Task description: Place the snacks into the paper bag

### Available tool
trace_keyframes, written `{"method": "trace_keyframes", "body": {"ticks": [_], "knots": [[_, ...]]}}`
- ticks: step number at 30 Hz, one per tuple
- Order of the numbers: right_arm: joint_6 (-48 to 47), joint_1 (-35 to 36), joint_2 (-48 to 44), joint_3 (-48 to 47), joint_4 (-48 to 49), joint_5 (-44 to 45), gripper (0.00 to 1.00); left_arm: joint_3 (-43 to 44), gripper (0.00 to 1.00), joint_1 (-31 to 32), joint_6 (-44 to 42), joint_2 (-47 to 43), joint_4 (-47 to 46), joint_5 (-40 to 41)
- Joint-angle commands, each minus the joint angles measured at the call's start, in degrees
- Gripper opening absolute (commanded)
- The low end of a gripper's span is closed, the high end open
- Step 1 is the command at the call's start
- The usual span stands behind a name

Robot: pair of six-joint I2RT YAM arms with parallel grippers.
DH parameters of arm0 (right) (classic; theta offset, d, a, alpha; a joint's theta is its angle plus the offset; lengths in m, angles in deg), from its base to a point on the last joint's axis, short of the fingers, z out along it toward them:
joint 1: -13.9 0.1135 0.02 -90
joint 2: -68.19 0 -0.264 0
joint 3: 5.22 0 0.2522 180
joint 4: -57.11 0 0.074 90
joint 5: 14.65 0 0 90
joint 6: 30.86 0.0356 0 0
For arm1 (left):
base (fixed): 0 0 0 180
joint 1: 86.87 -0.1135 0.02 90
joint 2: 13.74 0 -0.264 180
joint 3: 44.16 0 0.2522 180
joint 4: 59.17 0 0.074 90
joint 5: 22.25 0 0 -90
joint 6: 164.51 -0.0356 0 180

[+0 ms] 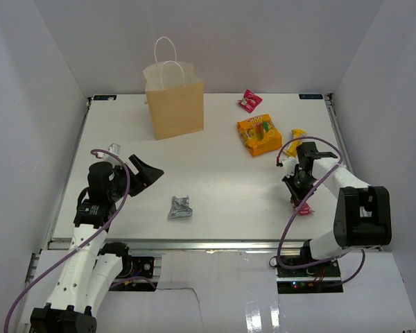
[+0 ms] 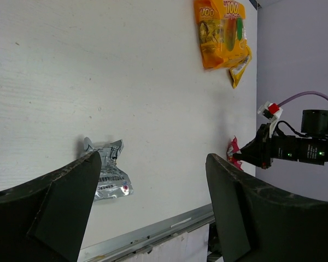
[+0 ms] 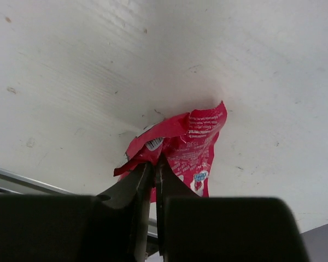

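In the top view the right gripper [image 1: 299,196] hides most of one pink-red packet [image 1: 305,209]. Only a corner of it shows, near the front right edge of the table [image 1: 215,173]. The packet's print is too small to read in the right wrist view. The orange-yellow bag [image 2: 223,33] bears large figures reading "100"; its other lettering is illegible. The right gripper's jaws are pinched nearly together on the packet's crumpled edge. The left gripper [image 2: 153,158] is spread wide and holds nothing, near the silver packet [image 2: 106,174]. The paper bag [image 1: 174,104] stands upright at the far left, well apart from both grippers.
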Motion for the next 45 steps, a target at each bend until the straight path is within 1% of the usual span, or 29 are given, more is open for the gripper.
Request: {"method": "trace_keyframes", "body": {"ticks": [1, 5, 6, 8, 9, 10, 12, 13, 15, 16, 17, 18, 19, 20, 21, 22, 23, 25, 26, 27, 28, 30, 31, 33, 34, 36, 38, 41, 45], "knots": [[-1.05, 0.23, -4.45, -0.47, 4.85, -4.62, 0.08, 0.11, 0.88, 0.00, 0.48, -0.20, -0.80, -1.79], [-5.61, -0.12, -10.16, -3.01, 5.74, -12.44, 0.08, -0.06, 0.88, 0.08, 0.39, -0.64, -0.89, -2.76], [-6.24, -0.21, -11.04, -4.76, 6.09, -16.03, 0.08, -0.15, 0.88, 0.08, 0.39, -0.73, -0.98, -3.28], [-8.34, -0.30, -13.06, -6.96, 7.14, -20.52, 0.08, -0.59, 0.88, 0.08, 0.48, -0.99, -1.41, -3.72], [-8.53, -0.38, -13.51, -8.98, 8.02, -24.90, 0.08, -0.68, 0.88, 0.08, 0.57, -0.99, -1.50, -4.07], [-8.44, -0.30, -13.77, -10.04, 9.16, -27.03, 0.08, -0.94, 0.88, 0.08, 0.83, -1.17, -1.76, -4.25], [-6.43, -0.21, -13.25, -14.24, 13.28, -32.73, 0.08, -1.12, 0.88, 0.08, 0.92, -1.17, -2.29, -4.86], [-4.59, -0.12, -12.55, -16.10, 15.04, -33.72, 0.08, -1.12, 0.88, 0.08, 1.09, -1.08, -2.38, -5.13], [0.93, 1.10, -7.91, -21.27, 18.74, -35.91, 0.08, -1.29, 0.88, 0.08, 1.18, -1.08, -2.73, -5.57], [2.96, 1.72, -6.24, -27.04, 20.23, -36.36, 0.08, -1.29, 0.88, 0.08, 1.27, -1.17, -2.82, -6.18], [5.25, 3.20, -2.83, -29.71, 24.33, -36.54, 0.08, -1.38, 0.88, 0.00, 1.44, -1.08, -3.00, -6.62], [9.19, 4.09, -1.14, -32.35, 26.64, -36.28, 0.08, -1.38, 0.88, 0.00, 1.53, -1.08, -3.26, -7.06], [11.14, 5.23, 0.45, -37.77, 28.83, -35.76, 0.08, -1.47, 0.88, 0.08, 1.71, -1.25, -3.35, -7.76], [13.07, 7.85, 4.12, -40.78, 30.94, -34.88, 0.08, -1.47, 0.88, 0.08, 1.88, -1.26, -3.35, -8.03], [16.49, 9.10, 6.41, -43.95, 34.27, -32.96, 0.08, -1.56, 0.88, 0.00, 1.97, -1.34, -3.44, -8.29], [18.00, 10.59, 8.53, -47.46, 35.18, -30.85, 0.08, -1.65, 0.88, 0.08, 2.06, -1.52, -3.44, -8.56], [19.49, 13.30, 14.12, -56.37, 35.27, -27.96, 0.08, -1.73, 0.88, 0.08, 2.23, -1.61, -3.44, -8.91], [23.01, 14.90, 20.82, -66.95, 34.75, -23.90, 0.08, -2.26, 0.88, 0.08, 3.11, -2.04, -3.44, -9.26], [26.16, 16.48, 27.12, -76.84, 35.01, -20.67, 0.08, -2.70, 0.88, 0.08, 3.72, -2.22, -3.44, -9.78], [26.88, 17.27, 29.96, -80.85, 35.70, -19.15, 0.08, -2.87, 0.88, 0.00, 3.99, -2.40, -3.44, -9.88], [28.37, 18.76, 33.99, -85.33, 39.11, -16.36, 0.08, -3.05, 0.88, 0.00, 4.43, -2.75, -3.52, -10.05], [29.00, 20.09, 36.05, -85.38, 45.52, -14.67, 0.08, -3.58, 0.88, 0.08, 5.13, -3.36, -3.52, -10.14], [29.00, 20.88, 37.54, -84.68, 53.30, -13.70, 0.08, -3.84, 0.88, 0.17, 5.40, -3.97, -3.44, -10.14], [29.35, 22.81, 39.39, -84.75, 59.06, -11.33, 0.08, -4.63, 0.88, 0.17, 6.27, -4.68, -3.44, -10.23], [29.53, 23.95, 41.83, -85.72, 62.48, -8.88, 0.08, -4.90, 0.88, 0.17, 6.54, -5.21, -3.44, -10.32], [29.35, 25.45, 45.00, -88.61, 65.58, -6.93, 0.08, -5.51, 0.88, 0.17, 7.50, -5.74, -3.35, -10.67], [28.91, 26.07, 46.42, -89.33, 69.96, -4.13, 0.08, -5.78, 0.88, 0.17, 7.95, -6.44, -2.91, -10.93], [28.65, 27.12, 48.27, -89.68, 71.40, -3.76, 0.08, -6.04, 0.88, 0.17, 8.47, -7.67, -2.21, -11.02], [29.70, 28.09, 48.97, -86.70, 72.53, -4.72, 0.08, -6.48, 0.88, 0.17, 9.00, -8.37, -1.59, -11.28]]}}
